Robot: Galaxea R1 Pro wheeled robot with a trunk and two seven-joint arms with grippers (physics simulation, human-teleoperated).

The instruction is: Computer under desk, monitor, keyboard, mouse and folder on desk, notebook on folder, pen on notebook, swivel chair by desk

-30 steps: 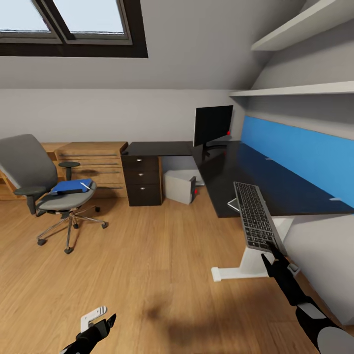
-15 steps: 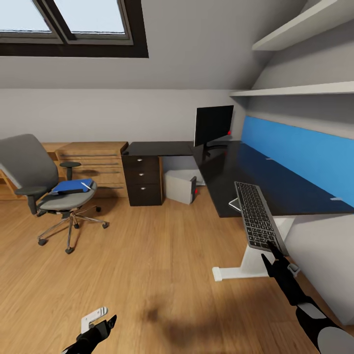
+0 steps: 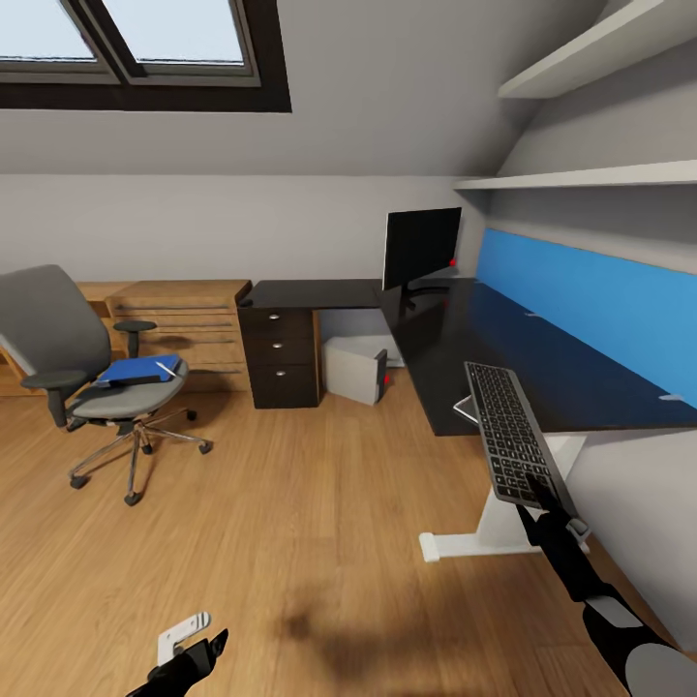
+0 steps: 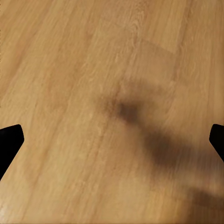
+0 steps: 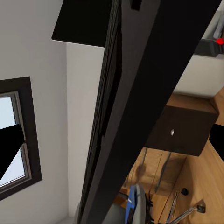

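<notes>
- Scanning the head view from the left: swivel chair [image 3: 82, 382] stands on the wood floor [image 3: 290, 523], well apart from the desk [image 3: 503, 348], in front of a light wooden drawer chest [image 3: 184, 319].
- Folder [image 3: 138, 370] lies flat on the chair seat; a thin pale item sits at its far edge, too small to identify.
- Left gripper [image 3: 194, 649] hangs low over bare floor. Left wrist view adds what the head view can't: both fingertips [image 4: 9, 142] sit at opposite frame edges, so the jaws are spread wide, nothing between them, just floor [image 4: 112, 70] and a dark shadow.
- Dark drawers with silver knobs sit under the desk's left end; computer [image 3: 354, 366] stands on the floor under the desk, just beside the drawers.
- Monitor [image 3: 420, 247] stands upright on the desk near its inner corner.
- A small pale flat pad [image 3: 467, 407] lies at the desk's front edge, partly hidden behind the keyboard.
- Keyboard [image 3: 510, 433] is between the right gripper's open fingers at its near short end, not yet gripped; it rests on the desk, near end jutting out past the front edge.
- Right wrist view gives the edge-on look: keyboard [image 5: 140, 102] runs straight out from between the fingers as a dark slab, jaws spread wide around it; drawers [image 5: 182, 130] show beyond.
- Blue wall panel [image 3: 590, 300] runs along the desk's back edge, shelves above.
</notes>
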